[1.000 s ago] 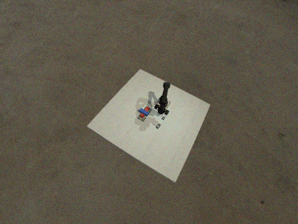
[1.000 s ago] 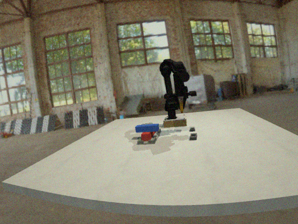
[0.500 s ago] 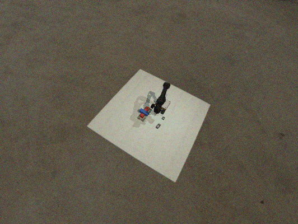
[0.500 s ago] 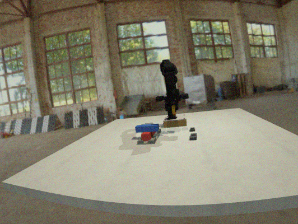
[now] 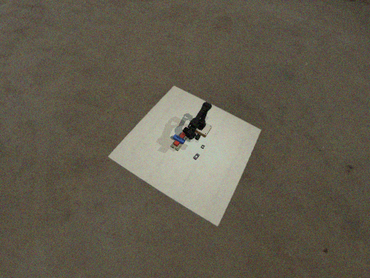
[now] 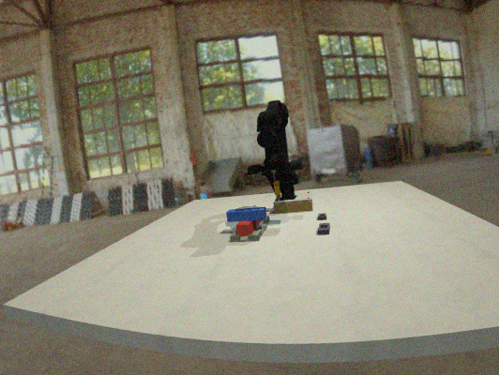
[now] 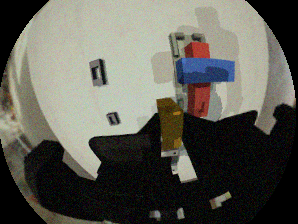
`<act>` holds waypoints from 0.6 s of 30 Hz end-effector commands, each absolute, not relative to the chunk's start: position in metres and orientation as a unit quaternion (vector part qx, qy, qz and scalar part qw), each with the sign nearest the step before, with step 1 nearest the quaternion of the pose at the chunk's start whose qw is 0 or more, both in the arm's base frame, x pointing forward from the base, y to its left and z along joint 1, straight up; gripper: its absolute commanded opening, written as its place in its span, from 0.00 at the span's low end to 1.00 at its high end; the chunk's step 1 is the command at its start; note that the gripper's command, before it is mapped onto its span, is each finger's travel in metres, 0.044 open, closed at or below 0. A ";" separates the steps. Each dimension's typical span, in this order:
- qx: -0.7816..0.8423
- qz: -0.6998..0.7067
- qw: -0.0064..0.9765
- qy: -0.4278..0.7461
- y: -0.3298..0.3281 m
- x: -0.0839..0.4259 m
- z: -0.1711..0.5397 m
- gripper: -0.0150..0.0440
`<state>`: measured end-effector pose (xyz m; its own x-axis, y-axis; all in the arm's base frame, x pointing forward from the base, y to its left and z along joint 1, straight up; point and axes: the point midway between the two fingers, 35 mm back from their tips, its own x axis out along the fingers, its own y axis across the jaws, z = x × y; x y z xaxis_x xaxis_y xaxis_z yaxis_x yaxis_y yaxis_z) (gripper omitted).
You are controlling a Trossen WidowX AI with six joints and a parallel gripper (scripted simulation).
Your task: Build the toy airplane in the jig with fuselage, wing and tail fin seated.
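The red fuselage (image 5: pixel 177 143) (image 6: pixel 244 229) (image 7: pixel 199 97) lies lengthwise in the grey cradle (image 6: pixel 250 238) (image 7: pixel 174 46). The blue wing (image 5: pixel 179 139) (image 6: pixel 246 215) (image 7: pixel 205 71) lies across the top of the fuselage; its tab and socket are hidden. My gripper (image 6: pixel 277 182) (image 7: pixel 165 114) is shut on the yellow tail fin (image 6: pixel 277 189) (image 7: pixel 170 122). The fin stands out beyond the fingers and hangs above the table, beside the near end of the fuselage in the wrist view. The fuselage's tail socket cannot be made out clearly.
Two small dark grey holders stand beside the cradle, a larger one (image 5: pixel 196 156) (image 6: pixel 324 229) (image 7: pixel 99 72) and a smaller one (image 5: pixel 202 146) (image 6: pixel 322 217) (image 7: pixel 113 118). The arm's base block (image 6: pixel 293 206) stands behind them. The white table top (image 5: pixel 156 156) (image 6: pixel 234 291) ends at straight edges.
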<state>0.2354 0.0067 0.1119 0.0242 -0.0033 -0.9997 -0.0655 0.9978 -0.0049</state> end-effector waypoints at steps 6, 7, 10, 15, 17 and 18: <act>-0.026 0.022 0.713 0.700 -0.024 0.233 0.105 0.25; -0.026 0.022 0.713 0.700 -0.027 0.233 0.104 0.25; -0.026 0.021 0.713 0.700 -0.037 0.231 0.102 0.25; -0.026 0.020 0.713 0.700 -0.053 0.228 0.099 0.25; -0.026 0.019 0.713 0.700 -0.059 0.226 0.098 0.25; -0.026 0.019 0.713 0.700 -0.062 0.225 0.097 0.25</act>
